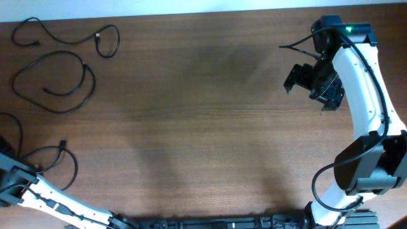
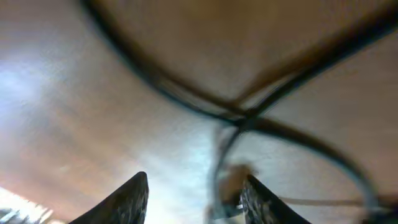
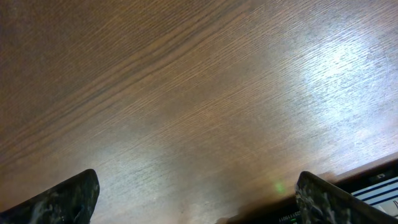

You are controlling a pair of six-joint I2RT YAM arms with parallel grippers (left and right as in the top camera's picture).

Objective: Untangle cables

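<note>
Three thin black cables lie apart at the left of the table in the overhead view. One [image 1: 70,40] runs along the top left with a small plug. A second [image 1: 88,81] forms a loose loop below it. A third [image 1: 71,166] loops at the lower left with a plug at its end. My left gripper [image 1: 11,181] is low at the left edge by this third cable. In the blurred left wrist view its fingers [image 2: 196,193] are apart, with crossing cable strands [image 2: 239,118] just ahead and one strand beside the right finger. My right gripper [image 1: 311,79] [image 3: 198,180] is open and empty at the far right, away from all cables.
The wooden table [image 1: 203,127] is the only surface. The right arm's own thicker black wires [image 1: 296,48] hang near its wrist. A black rail [image 1: 222,222] runs along the front edge.
</note>
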